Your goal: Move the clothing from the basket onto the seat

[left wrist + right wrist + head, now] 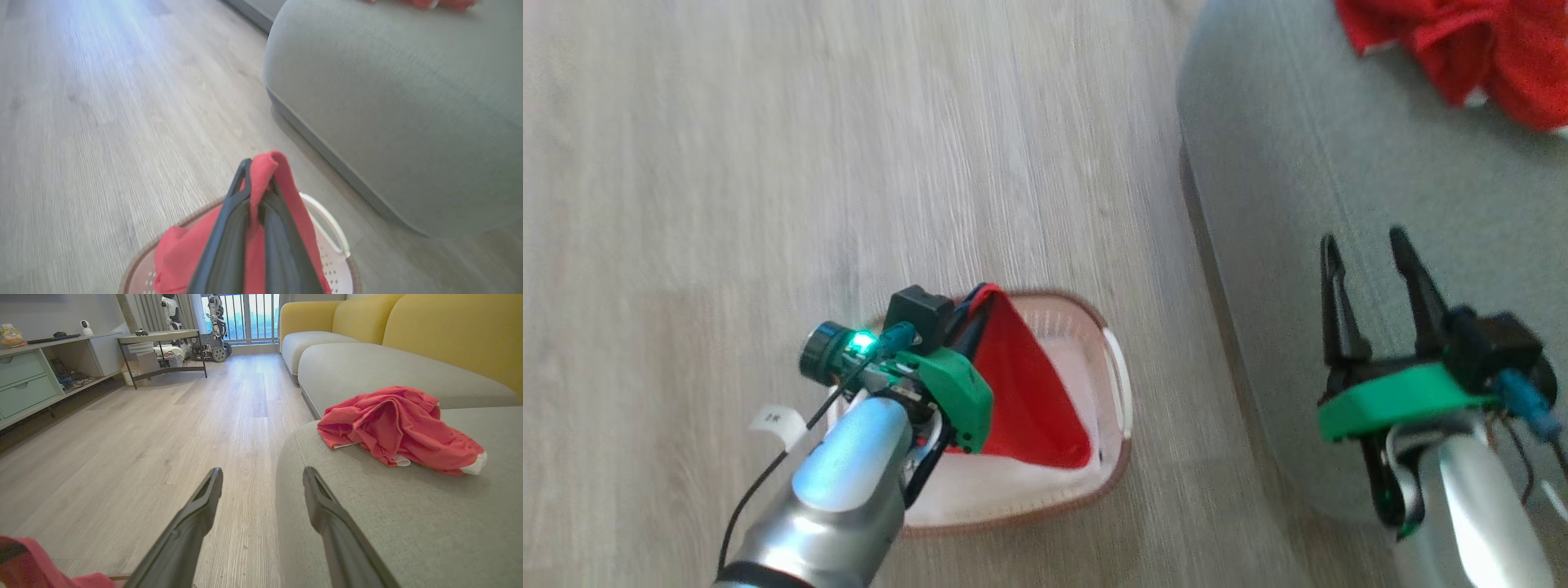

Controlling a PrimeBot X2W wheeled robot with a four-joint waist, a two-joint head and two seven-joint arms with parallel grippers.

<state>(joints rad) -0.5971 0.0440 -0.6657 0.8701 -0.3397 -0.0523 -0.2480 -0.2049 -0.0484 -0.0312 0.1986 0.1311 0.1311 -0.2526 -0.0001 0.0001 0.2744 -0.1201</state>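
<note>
Now, left gripper (258,179) clamped on garment (1029,384), right gripper (1368,253) apart: lift clear of basket (1116,359), swing toward seat (1298,163) at 2 o'clock.

Clamps the left tool (982,296) on a peak of the plain red garment (1029,400), drawn up into a taut tent whose lower edge lies inside the basket (1125,384). Finds the basket standing on the pale wood floor (768,163), just beside the rounded edge of the grey-green seat (1298,163). Holds the right tool (1364,245) over the seat's near part, fingers parted, nothing between them. Shows a second red garment (1470,49), crumpled, with bits of white, lying on the seat at the upper right, well apart from both tools.
</note>
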